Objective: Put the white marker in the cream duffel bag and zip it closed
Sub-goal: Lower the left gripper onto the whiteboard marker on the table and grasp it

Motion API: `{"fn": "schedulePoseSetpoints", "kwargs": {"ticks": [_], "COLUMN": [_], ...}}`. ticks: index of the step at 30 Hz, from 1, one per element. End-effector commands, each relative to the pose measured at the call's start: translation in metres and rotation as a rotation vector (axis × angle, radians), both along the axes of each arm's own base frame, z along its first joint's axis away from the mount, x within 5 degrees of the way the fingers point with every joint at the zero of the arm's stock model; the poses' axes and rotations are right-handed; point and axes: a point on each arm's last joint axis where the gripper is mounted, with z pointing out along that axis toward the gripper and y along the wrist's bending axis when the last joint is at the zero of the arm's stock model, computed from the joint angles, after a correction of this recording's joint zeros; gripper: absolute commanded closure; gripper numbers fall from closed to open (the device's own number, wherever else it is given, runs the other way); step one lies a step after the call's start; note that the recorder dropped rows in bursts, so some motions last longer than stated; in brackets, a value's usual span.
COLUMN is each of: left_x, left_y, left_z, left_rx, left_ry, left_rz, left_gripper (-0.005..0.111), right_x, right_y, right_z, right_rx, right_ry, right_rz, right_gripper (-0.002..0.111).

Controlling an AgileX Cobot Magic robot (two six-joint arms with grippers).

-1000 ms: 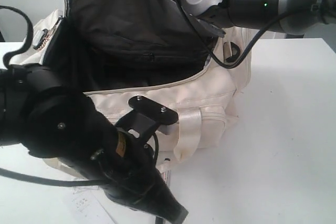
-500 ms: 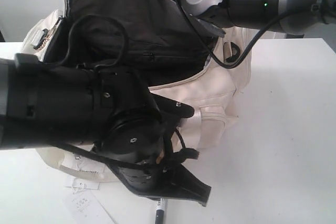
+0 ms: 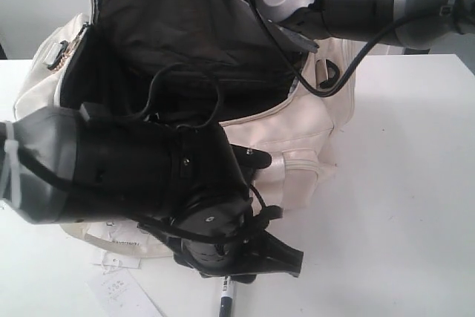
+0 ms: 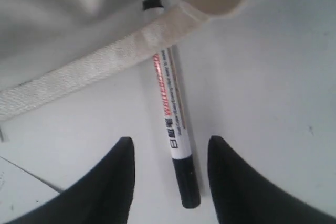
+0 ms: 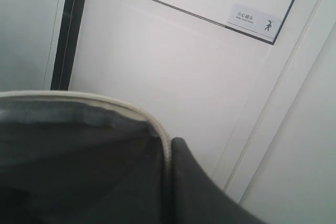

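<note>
- On the white table [image 3: 401,198], in the exterior view, the cream duffel bag [image 3: 297,135] stands with its flap lifted and its dark lining exposed, so the mouth is wide open.
- The left gripper [image 3: 252,266] is low at the bag's front. The white marker [image 3: 225,301] lies on the table just beneath it, outside the bag, with a paper tag [image 3: 119,287] nearby.
- In the left wrist view, the left gripper [image 4: 170,153] is spread. One finger [image 4: 118,182] sits on each side of the marker's near dark end, and neither seems to touch it.
- The white marker [image 4: 169,98] lies flat. A cream handle strap [image 4: 94,72] crosses its barrel, and its far dark end is tucked just past that strap against the bag.
- To grip well, I would lower straight down and close on the printed barrel a little up from the dark end. A pinch at the very end would probably let the marker pivot.
- The strap is the likely snag. Draw the marker back along its own length until it is free of the strap, and only then lift it toward the opening.
- In the right wrist view, the right gripper [image 5: 170,150] is pressed together at the piped edge [image 5: 131,109] of the bag's flap and appears to pinch it. Only one finger shows.
- That hold should be kept firm so the mouth stays open for the drop.
</note>
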Motion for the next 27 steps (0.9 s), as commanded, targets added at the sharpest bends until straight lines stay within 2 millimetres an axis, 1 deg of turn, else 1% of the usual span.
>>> {"fn": "schedulePoseSetpoints", "kwargs": {"ticks": [1,6,17,27], "left_x": [0.003,0.006,0.008,0.009], "left_y": [-0.003,-0.010,-0.013,-0.015], "left_z": [-0.009,-0.019,-0.042,-0.046], "left_rx": [0.003,-0.031,0.021,0.017], "left_ry": [-0.010,-0.012,0.019,0.015], "left_rz": [0.071,0.070,0.084,0.074], "left_gripper": [0.058,0.058,0.058,0.058], "right_x": [-0.001,-0.001,-0.001,-0.001], "right_y": [-0.009,-0.009,-0.009,-0.009], "right_z": [0.014,0.014,0.014,0.014], "right_rx": [0.041,0.041,0.041,0.041], "right_ry": [-0.057,-0.057,-0.057,-0.057], "right_rz": [-0.038,-0.038,-0.038,-0.038], "right_gripper": [0.108,0.108,0.108,0.108]}}
